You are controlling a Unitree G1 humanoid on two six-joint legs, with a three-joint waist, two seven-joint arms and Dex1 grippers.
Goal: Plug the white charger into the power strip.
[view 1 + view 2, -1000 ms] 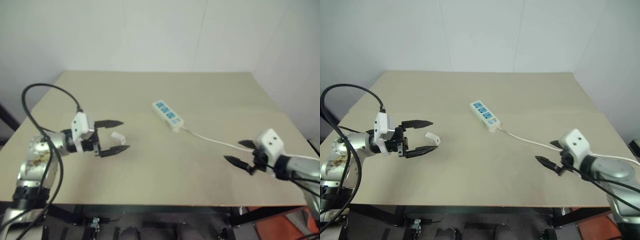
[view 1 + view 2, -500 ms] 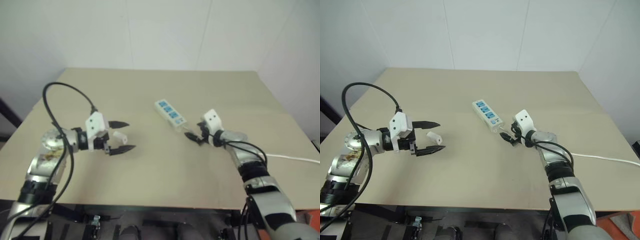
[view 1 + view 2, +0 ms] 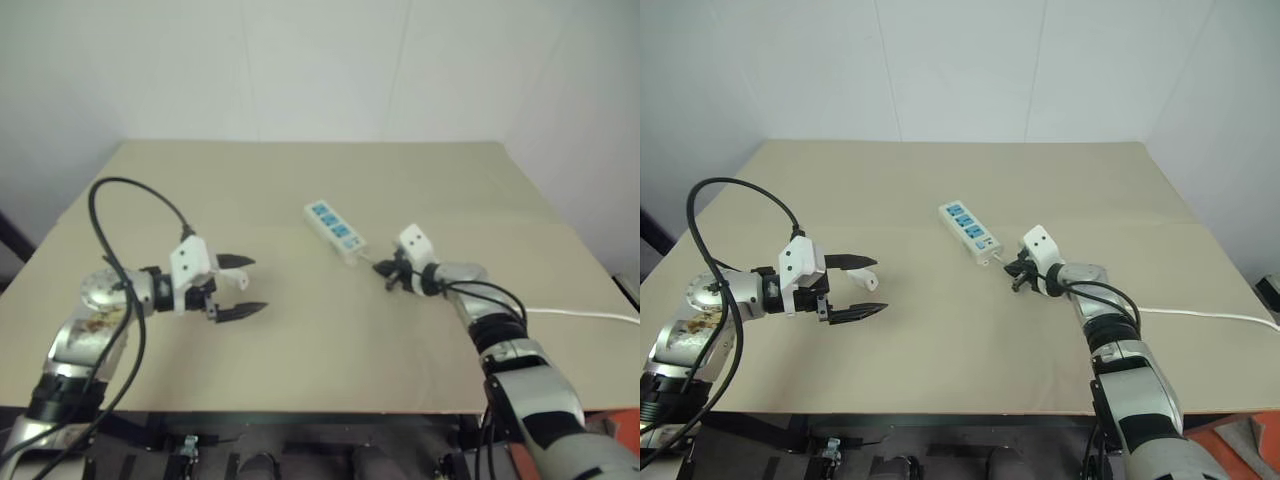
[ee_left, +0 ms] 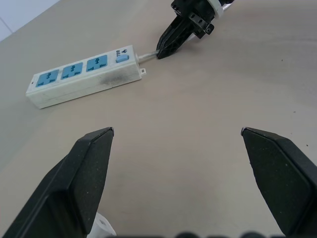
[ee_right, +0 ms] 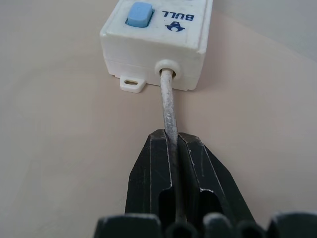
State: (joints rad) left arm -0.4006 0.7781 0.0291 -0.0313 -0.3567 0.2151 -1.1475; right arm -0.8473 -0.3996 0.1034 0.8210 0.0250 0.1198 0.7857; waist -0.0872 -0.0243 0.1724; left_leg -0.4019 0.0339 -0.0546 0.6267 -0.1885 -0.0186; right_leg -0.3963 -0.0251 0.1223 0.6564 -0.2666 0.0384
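The right gripper (image 5: 176, 148) is clamped on the thin white cord (image 5: 168, 106) just beside the long white plastic power strip (image 3: 970, 230) at frame centre. The left gripper (image 3: 872, 288), centre-left, gapes beside the small white plastic charger (image 3: 870, 270).

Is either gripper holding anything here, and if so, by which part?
The right gripper is shut on the power strip's cord, just right of the power strip. The left gripper is open, holding nothing.
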